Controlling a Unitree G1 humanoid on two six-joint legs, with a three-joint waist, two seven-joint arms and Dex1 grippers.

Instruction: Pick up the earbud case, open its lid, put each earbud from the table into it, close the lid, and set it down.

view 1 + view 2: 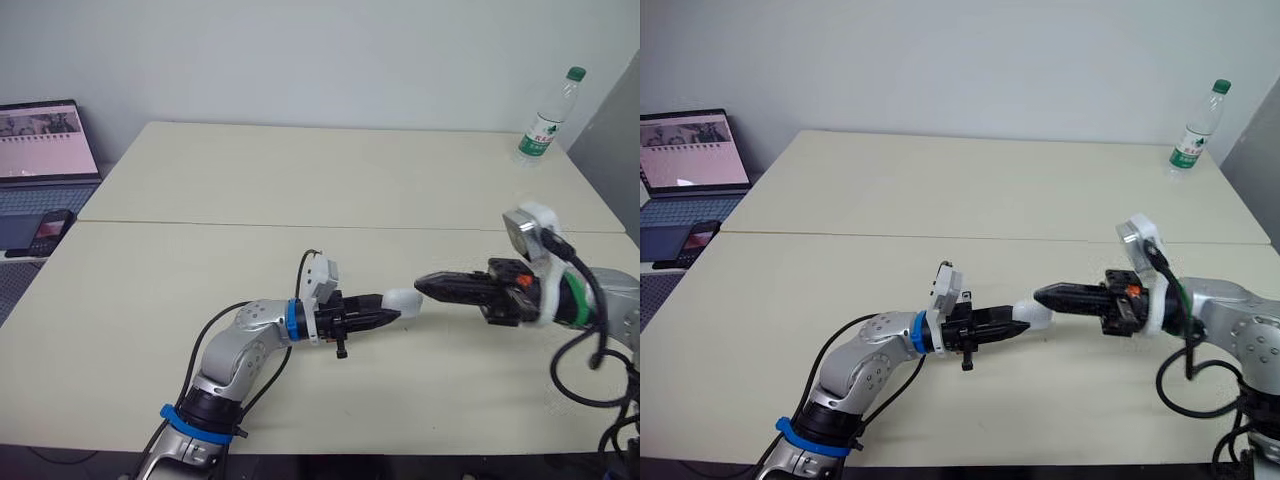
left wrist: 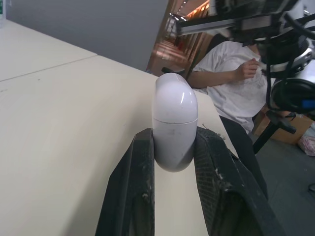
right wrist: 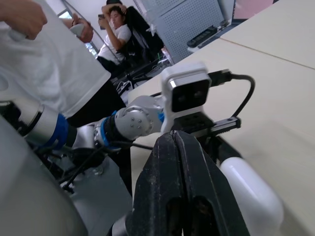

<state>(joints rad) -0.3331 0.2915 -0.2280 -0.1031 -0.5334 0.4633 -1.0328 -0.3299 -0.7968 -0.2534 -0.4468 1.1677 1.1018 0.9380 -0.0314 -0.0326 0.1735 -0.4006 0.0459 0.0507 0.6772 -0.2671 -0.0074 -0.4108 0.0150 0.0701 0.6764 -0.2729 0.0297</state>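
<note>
Left claw (image 1: 388, 317) is clenched on the lower half of the white earbud case (image 1: 403, 298), holding it up off the counter (image 1: 300, 180) near the front middle. The left wrist view shows both black fingers (image 2: 133, 187) pinching the case's body. Right claw (image 1: 424, 284) comes in from the other side with its fingers pressed together on nothing. Its tip is at the lid end of the case, touching it or just beside it; I can't say which.

By my reading, the pick-up is done. The lid seam looks closed, so the opening seems to be the step in hand. If so, loading the earbuds, closing the lid and setting the case down are all left. With the lid shut, I can't tell whether the earbuds are inside or out.

Counting what is here: one earbud case and two claws. At the far right corner of the counter stands one water bottle (image 1: 545, 118). Off to the left are one open laptop (image 1: 45, 140) and one phone (image 1: 50, 232) beside it.
</note>
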